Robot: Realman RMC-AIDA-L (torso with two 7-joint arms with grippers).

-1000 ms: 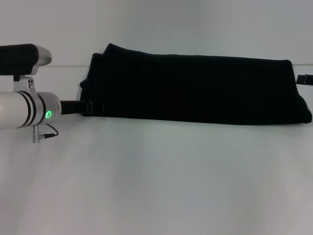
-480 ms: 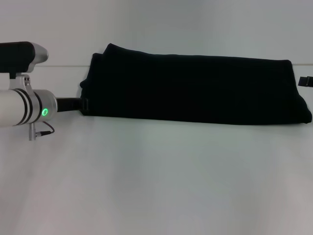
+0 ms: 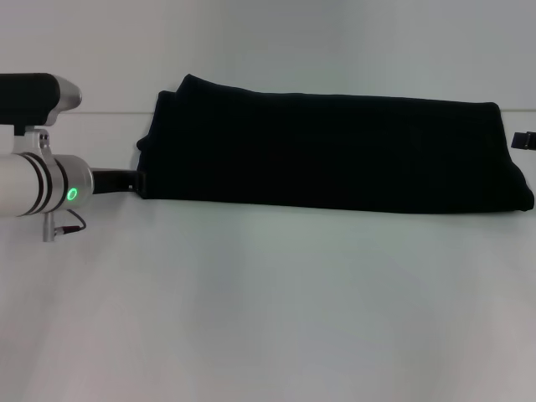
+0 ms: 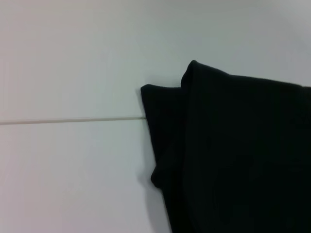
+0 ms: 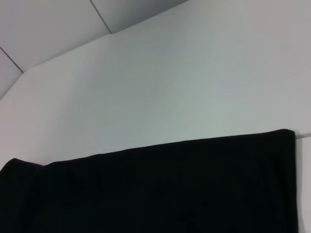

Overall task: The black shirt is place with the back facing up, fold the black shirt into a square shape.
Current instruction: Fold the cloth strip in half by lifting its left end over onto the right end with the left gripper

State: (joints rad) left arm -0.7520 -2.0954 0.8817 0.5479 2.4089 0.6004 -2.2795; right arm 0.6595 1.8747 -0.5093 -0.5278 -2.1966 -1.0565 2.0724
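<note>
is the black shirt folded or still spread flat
Folded: the black shirt lies as a long narrow band, not yet a square, with stacked layers showing at its left end.

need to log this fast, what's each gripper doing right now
Left gripper: at the black shirt's left end; whether it is open or closed cannot be told.
Right gripper: at its right end; whether it is open or closed cannot be told.

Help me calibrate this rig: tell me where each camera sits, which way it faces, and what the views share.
Head view: on the robot's head, looking forward and down at the white table and the black shirt, folded into a long band; left gripper at one end, right gripper at the other.
Left wrist view: on the left arm, facing the shirt's layered end; none of the robot shows.
Right wrist view: on the right arm, facing the shirt's edge; none of the robot shows.
Shared: the shirt and table.
</note>
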